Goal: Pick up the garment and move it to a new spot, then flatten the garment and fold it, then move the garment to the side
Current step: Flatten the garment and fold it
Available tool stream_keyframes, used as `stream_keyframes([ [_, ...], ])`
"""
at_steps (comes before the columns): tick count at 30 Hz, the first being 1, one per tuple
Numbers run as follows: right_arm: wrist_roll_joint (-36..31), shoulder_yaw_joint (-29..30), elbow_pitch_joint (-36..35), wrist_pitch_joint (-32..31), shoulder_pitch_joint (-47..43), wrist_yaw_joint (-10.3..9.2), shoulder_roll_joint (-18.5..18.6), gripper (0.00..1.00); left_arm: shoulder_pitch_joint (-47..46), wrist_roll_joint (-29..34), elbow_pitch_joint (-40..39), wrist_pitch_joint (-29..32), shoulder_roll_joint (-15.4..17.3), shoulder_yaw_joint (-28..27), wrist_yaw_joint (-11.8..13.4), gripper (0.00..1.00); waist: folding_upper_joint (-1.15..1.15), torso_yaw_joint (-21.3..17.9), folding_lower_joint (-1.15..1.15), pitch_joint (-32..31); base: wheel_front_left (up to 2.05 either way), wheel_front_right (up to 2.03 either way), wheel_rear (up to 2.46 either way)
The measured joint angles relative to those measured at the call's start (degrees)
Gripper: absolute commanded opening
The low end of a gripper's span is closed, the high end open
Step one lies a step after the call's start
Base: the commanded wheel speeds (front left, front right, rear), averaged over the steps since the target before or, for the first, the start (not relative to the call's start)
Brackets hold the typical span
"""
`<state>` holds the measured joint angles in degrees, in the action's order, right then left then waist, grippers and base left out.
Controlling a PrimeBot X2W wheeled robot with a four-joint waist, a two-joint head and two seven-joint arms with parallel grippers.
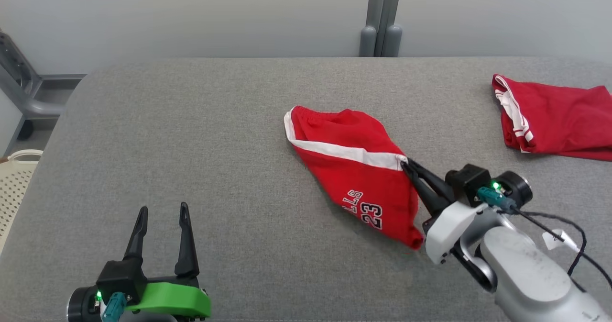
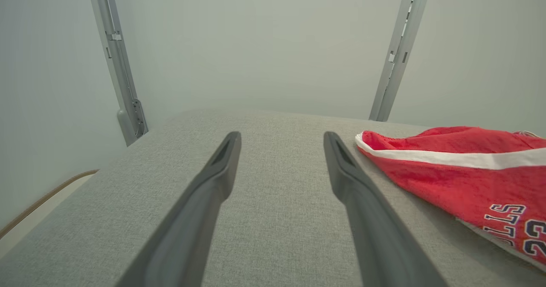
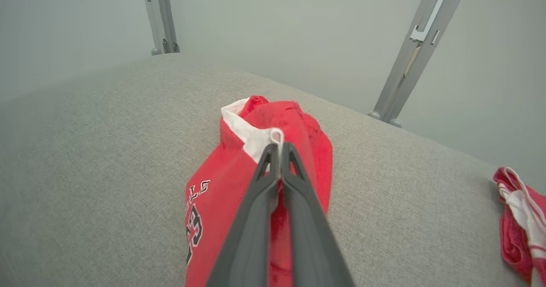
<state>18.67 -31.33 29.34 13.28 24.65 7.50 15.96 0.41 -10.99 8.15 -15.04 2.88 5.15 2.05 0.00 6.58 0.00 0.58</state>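
The right gripper (image 1: 406, 163) (image 3: 277, 146) has its fingers pinched tight on the white-trimmed corner of the red shorts (image 1: 354, 169) (image 3: 222, 184). The cloth rises to that pinch, and the rest spreads ahead of the fingertips and alongside the fingers on the grey table (image 1: 191, 135).

A second red garment (image 1: 559, 116) (image 3: 518, 218) lies further to that gripper's right, well apart from the shorts.

The left gripper (image 1: 163, 208) (image 2: 281, 137) stands wide open over bare table and grips nothing. The shorts (image 2: 448, 172) lie to its right, not touching it.

A pale perforated basket (image 1: 14, 178) sits left of it, past the table's edge. Its contents cannot be told.
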Motion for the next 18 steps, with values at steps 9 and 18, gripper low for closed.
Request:
stream_keyframes([
  [9, -0.77, -5.06, -2.89, -1.71, 10.33, 0.00, 7.77, 0.00, -0.24, -0.43, 0.52, 0.01, -0.01, 0.74, 0.00, 1.00, 0.00, 0.59, 0.00, 0.33, 0.00, 0.00, 0.00],
  [18, 0.18, -12.99, -1.46, -0.47, 20.91, 0.01, 7.87, 0.00, -0.92, -0.47, 0.91, 0.00, -0.02, 0.67, -0.02, 1.00, 0.00, 3.07, 0.00, 0.67, 0.00, 0.00, 0.00],
])
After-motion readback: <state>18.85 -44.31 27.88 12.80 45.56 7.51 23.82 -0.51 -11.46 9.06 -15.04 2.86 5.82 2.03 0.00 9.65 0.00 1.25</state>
